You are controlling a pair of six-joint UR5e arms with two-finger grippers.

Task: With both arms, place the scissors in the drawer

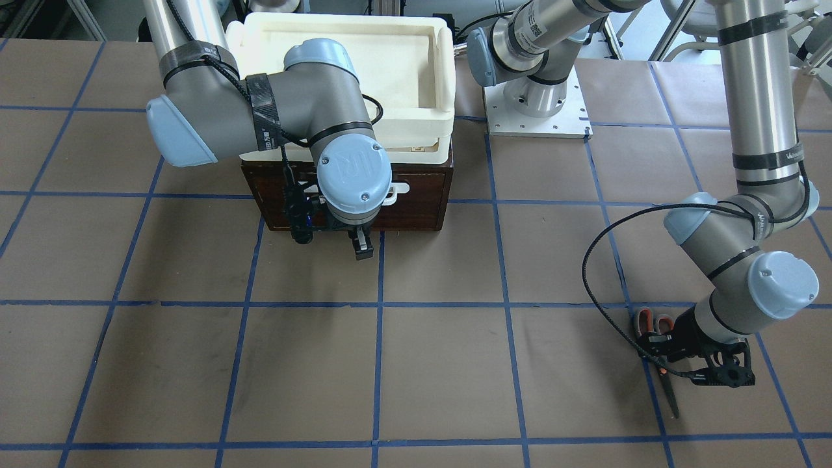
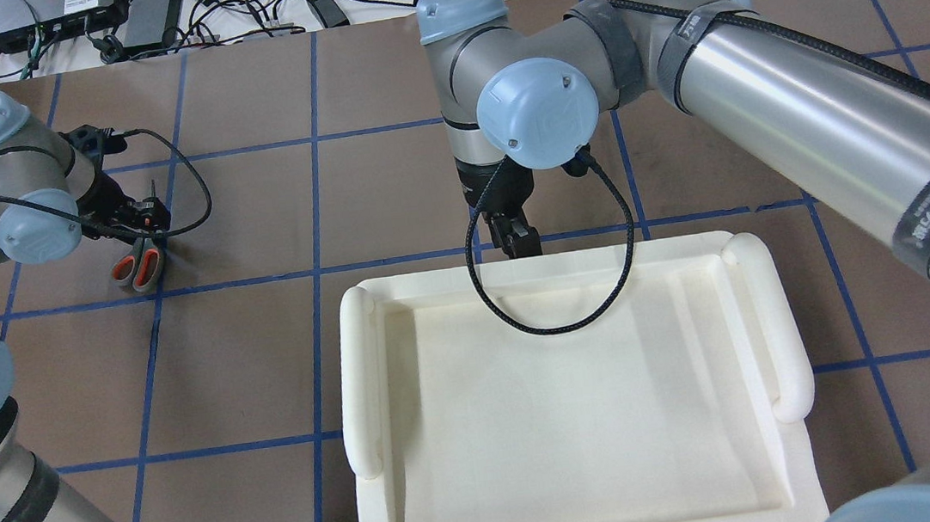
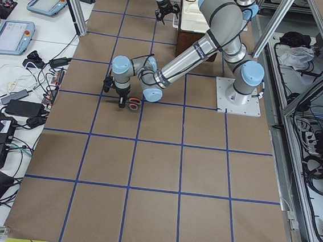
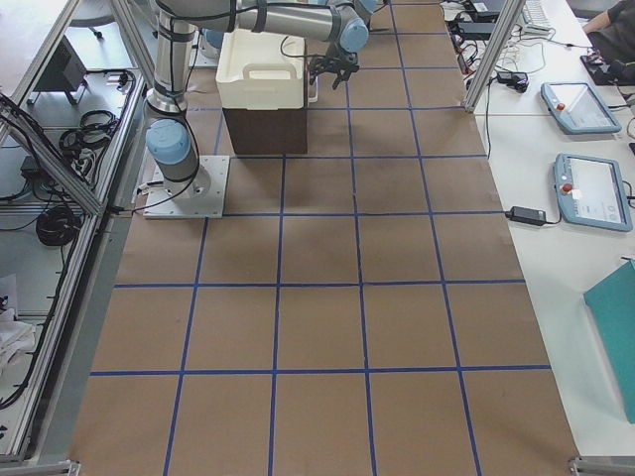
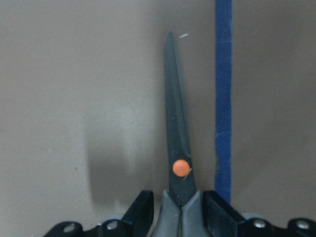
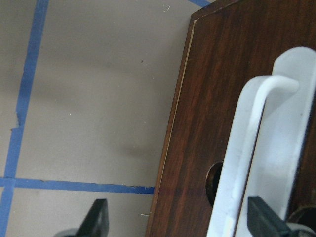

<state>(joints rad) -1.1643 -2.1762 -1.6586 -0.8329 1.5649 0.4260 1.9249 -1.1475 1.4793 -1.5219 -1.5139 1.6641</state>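
Overhead exterior: foam tray [image 2: 360, 376] atop drawer [image 1: 422, 195], right fingers [image 6: 98, 219] apart at handle [image 6: 256, 148], left fingers [image 5: 143, 212] closing on scissors [image 5: 177, 123].

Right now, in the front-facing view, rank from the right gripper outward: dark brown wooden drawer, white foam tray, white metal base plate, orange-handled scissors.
1. Dark brown wooden drawer, directly at the right gripper.
2. White foam tray, atop it.
3. White metal base plate, alongside.
4. Orange-handled scissors, far view-right.

The silver-grey jointed right arm [image 1: 292, 110], upper left of the frame, and the matching silver-grey left arm [image 1: 760, 97], at right, carry pale blue round joint caps [image 1: 356, 170] studded with small screws, black bands with white lettering [image 1: 263, 114] and black braided cables [image 1: 584, 261]. A white square base plate [image 1: 565, 127] shows at top centre.
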